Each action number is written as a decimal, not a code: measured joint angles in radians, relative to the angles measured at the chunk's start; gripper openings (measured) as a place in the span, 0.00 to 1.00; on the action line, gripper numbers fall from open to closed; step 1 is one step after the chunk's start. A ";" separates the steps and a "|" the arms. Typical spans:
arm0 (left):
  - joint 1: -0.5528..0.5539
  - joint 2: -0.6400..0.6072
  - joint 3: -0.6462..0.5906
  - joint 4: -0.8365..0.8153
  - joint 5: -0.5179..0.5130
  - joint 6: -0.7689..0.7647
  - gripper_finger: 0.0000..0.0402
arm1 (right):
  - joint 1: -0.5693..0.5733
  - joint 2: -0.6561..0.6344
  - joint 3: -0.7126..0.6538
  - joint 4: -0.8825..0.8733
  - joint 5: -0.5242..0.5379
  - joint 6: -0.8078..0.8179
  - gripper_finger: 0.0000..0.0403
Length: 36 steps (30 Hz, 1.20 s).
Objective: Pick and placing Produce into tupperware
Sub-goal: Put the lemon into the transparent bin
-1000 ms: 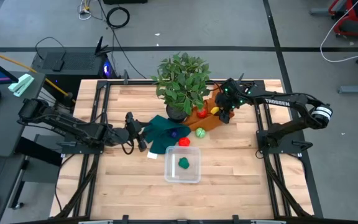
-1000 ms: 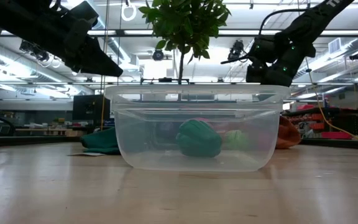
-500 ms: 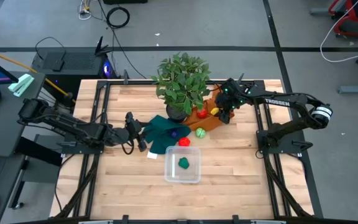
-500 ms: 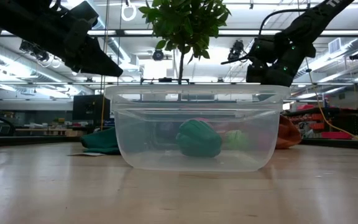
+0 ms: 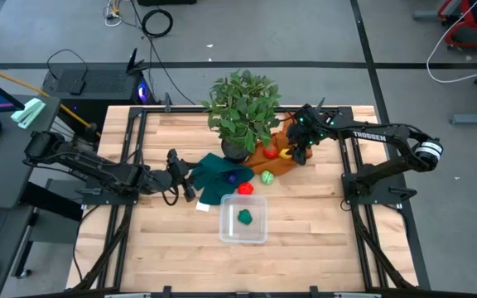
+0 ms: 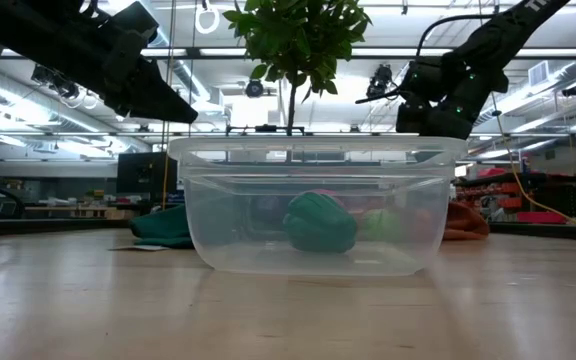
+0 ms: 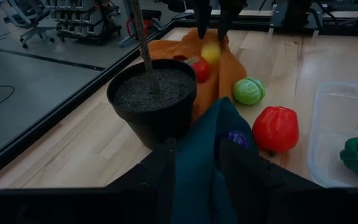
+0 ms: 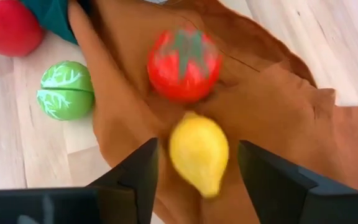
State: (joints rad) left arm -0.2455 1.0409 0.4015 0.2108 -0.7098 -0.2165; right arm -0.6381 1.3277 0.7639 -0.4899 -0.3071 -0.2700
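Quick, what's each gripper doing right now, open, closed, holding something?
Left gripper: part open above the green cloth.
Right gripper: open, fingers either side of the yellow lemon on the orange cloth, not holding it.

The wooden table (image 5: 305,240) bears the tupperware (image 5: 243,221); potted plant (image 5: 240,112); green cloth (image 5: 219,176); orange cloth (image 5: 278,159).

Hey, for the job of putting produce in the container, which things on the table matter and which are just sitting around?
Part of the job:
tupperware
green pepper, already inside
lemon
tomato
green cabbage
red pepper
right gripper

Just lying about:
potted plant
green cloth
orange cloth
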 joint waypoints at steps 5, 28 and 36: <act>0.000 0.000 0.000 0.000 0.000 0.003 0.31 | 0.000 0.000 0.000 0.000 -0.006 -0.003 0.34; 0.000 0.000 0.000 -0.007 0.000 -0.001 0.32 | -0.001 0.134 0.004 0.026 0.053 -0.036 0.45; 0.000 0.000 0.000 -0.007 0.000 -0.003 0.33 | 0.000 0.121 -0.001 0.004 0.001 -0.002 0.45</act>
State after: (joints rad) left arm -0.2451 1.0409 0.4015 0.2035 -0.7101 -0.2197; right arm -0.6380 1.4490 0.7628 -0.4864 -0.3063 -0.2716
